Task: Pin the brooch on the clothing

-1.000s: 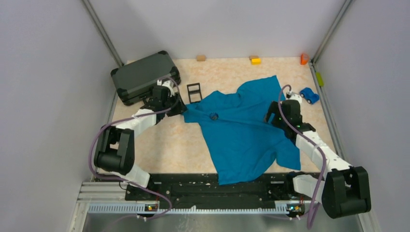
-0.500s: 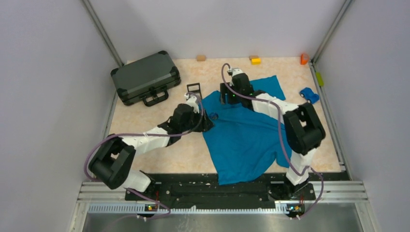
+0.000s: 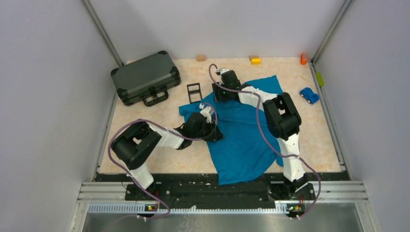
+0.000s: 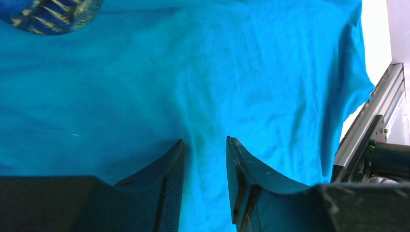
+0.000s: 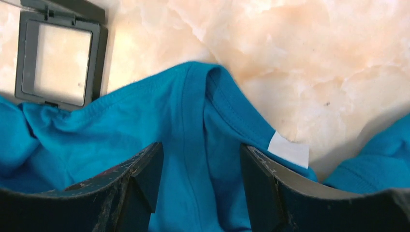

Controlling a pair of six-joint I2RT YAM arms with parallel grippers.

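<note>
The clothing (image 3: 246,133), a teal T-shirt, lies spread across the middle of the table. My left gripper (image 3: 215,134) is low over its left part. In the left wrist view, the left gripper (image 4: 204,140) has its jaws a little apart, with a soft crease of the clothing (image 4: 270,72) running between them. The brooch (image 4: 48,14), a dark blue disc with yellow marks, lies on the fabric beyond the fingers and is hidden in the top view. My right gripper (image 3: 218,94) hovers at the shirt's far-left edge. The right gripper (image 5: 200,145) is open over the collar seam (image 5: 227,106), near a white label (image 5: 288,149).
A dark grey case (image 3: 145,77) sits at the far left with a small black frame (image 3: 194,92) beside it; the black frame (image 5: 58,58) also lies just past the collar. A blue toy car (image 3: 309,95) lies at the right edge, and small blocks (image 3: 255,60) lie along the back.
The left arm swung further onto the shirt's left part. The right arm crossed from the right side to the far-left collar. Both sets of jaws narrowed, and the shirt's left edge shifted.
</note>
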